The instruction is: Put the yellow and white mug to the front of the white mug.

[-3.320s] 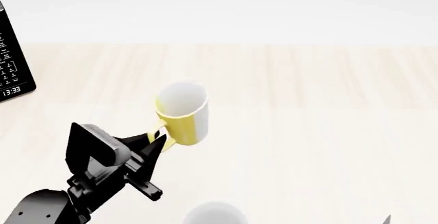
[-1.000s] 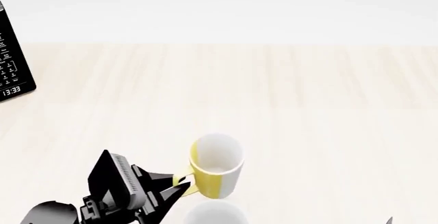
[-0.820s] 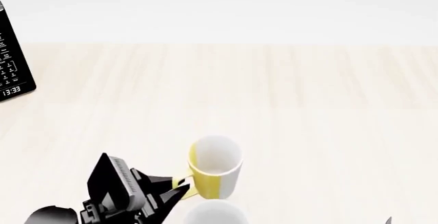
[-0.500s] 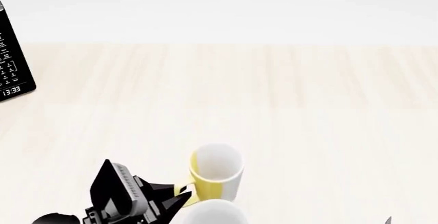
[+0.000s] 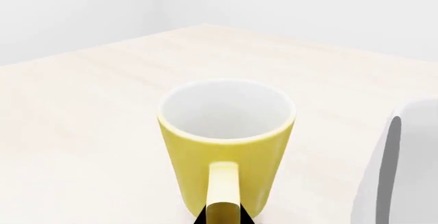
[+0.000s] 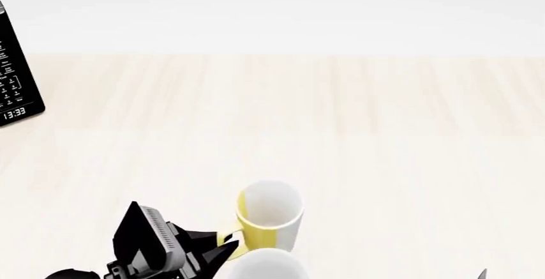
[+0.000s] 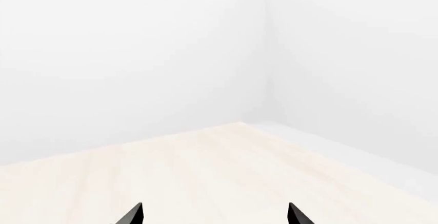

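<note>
1. On the pale wood-grain table (image 6: 358,119): a small cylindrical yellow and white mug (image 6: 268,218), yellow outside, white inside and at the rim, standing upright near the view's lower edge in the head view.
2. Just below it in that view, touching or overlapping by sight: the rounded top of a larger plain white mug (image 6: 264,266), cut off by the frame; actual contact between the two cannot be told.
3. In the left wrist view: same yellow and white mug (image 5: 226,142) seen upright, open mouth up, yellow loop handle (image 5: 222,190) pointing toward the camera; white mug (image 5: 400,167) beside it, with a strip of table showing between them.
4. Black left gripper (image 6: 223,244) at the mug's left side in the head view, fingers closed on the yellow loop handle (image 6: 228,237); dark finger tips visible on either side of the handle's lower end in the left wrist view.
5. Right gripper (image 7: 215,215): two black fingers (image 7: 131,215) spread well apart, holding nothing, above bare table, facing white walls.
6. At the far left edge of the head view: part of a black appliance panel (image 6: 17,75) with white markings and a clock readout.
</note>
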You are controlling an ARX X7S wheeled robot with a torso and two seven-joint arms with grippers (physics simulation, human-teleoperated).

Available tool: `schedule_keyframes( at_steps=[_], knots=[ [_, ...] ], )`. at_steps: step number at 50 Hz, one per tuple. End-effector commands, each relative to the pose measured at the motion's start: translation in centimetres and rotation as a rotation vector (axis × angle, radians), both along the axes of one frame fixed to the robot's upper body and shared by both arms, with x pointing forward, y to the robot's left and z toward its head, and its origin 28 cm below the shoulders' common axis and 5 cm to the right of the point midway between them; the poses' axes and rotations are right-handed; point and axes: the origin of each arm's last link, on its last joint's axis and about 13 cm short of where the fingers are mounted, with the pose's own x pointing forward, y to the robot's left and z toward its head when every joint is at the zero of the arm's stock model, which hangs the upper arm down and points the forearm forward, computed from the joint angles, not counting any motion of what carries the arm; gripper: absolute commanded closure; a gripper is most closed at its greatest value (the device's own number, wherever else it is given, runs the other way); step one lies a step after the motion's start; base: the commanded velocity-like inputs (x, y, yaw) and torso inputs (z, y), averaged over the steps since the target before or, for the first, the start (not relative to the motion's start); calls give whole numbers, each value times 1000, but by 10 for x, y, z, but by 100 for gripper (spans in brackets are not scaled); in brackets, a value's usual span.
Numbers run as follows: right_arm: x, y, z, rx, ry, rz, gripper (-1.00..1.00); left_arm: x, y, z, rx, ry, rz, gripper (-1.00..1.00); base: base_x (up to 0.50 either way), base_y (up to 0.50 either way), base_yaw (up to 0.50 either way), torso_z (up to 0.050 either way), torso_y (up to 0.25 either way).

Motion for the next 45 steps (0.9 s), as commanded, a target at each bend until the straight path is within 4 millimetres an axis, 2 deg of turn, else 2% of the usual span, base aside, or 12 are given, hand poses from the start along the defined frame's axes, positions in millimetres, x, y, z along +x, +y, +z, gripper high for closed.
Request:
schedule_keyframes(
  at_steps=[1,12,13,40,45],
  knots=[
    [0,0,1,-1,-2,0,-100,-1,1,-2,-1,22,24,100,0,0,0,0,0],
    [0,0,1,0,-2,1,-100,-1,1,-2,6,1,35,100,0,0,0,0,0],
    [0,0,0,0,-2,0,-100,-1,1,-2,-1,4,26,-100,0,0,0,0,0],
    [0,0,0,-1,-1,0,-100,1,3,1,-68,1,37,-100,0,0,0,0,0],
    [0,0,0,-1,-1,0,-100,1,4,1,-142,-14,24,-100,0,0,0,0,0]
  ],
)
